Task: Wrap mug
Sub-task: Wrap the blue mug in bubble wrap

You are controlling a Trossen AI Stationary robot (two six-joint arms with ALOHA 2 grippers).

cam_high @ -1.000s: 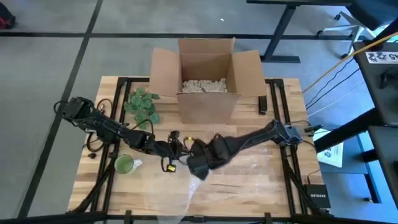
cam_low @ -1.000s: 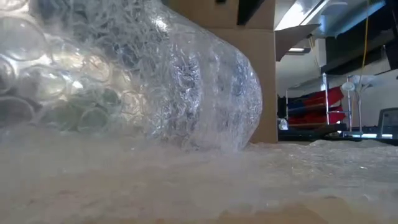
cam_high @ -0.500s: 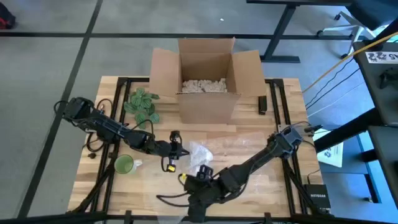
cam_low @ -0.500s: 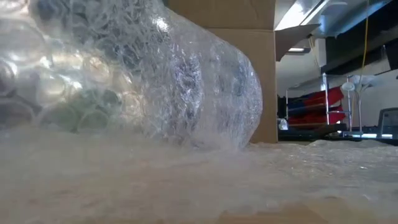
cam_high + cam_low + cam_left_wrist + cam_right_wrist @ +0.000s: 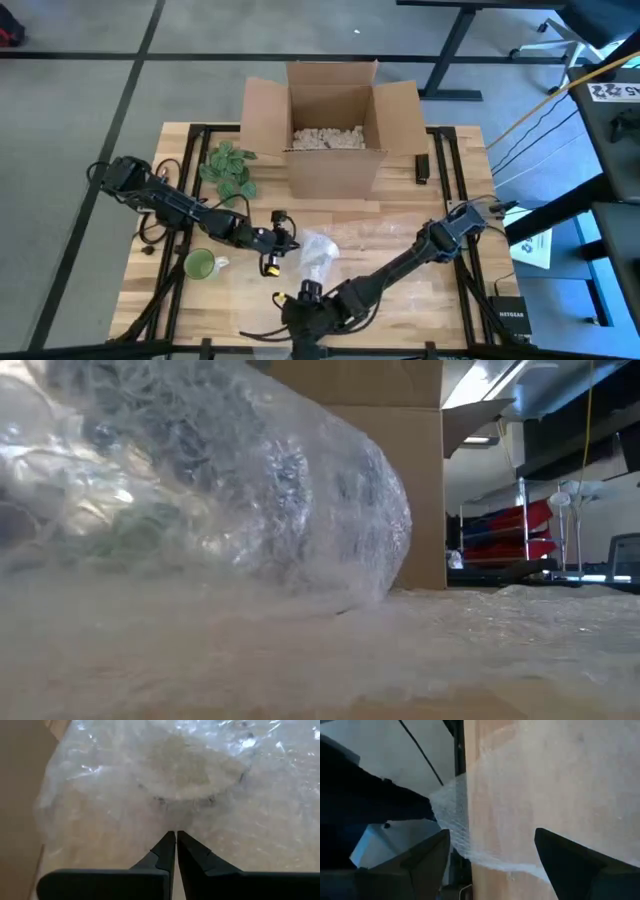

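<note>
- Where the wooden surface carries the sheet of bubble wrap, the sheet lies near its centre, and a raised, crumpled fold of it stands near the sheet's middle.
- Left claw: positioned just beside that fold, on its 9 o'clock side. In the left wrist view its fingers are pressed together with nothing between them, their tips over the wrap.
- Right claw: positioned near the 6 o'clock edge of the surface, with its arm reaching in from 3 o'clock. In the right wrist view its fingers stand wide apart and hold nothing; a strip of wrap hangs over the surface edge between them.
- Green mug: stands upright and unwrapped on the bare wood at 8 o'clock, well apart from the sheet and beside the left arm.
- Cardboard box: open, at 12 o'clock, with pale filler inside.
- Green plant sprig: lies at 10 o'clock, just beside the box.
- Low view: a bulging roll of wrap fills the near field, with the box wall behind it.
</note>
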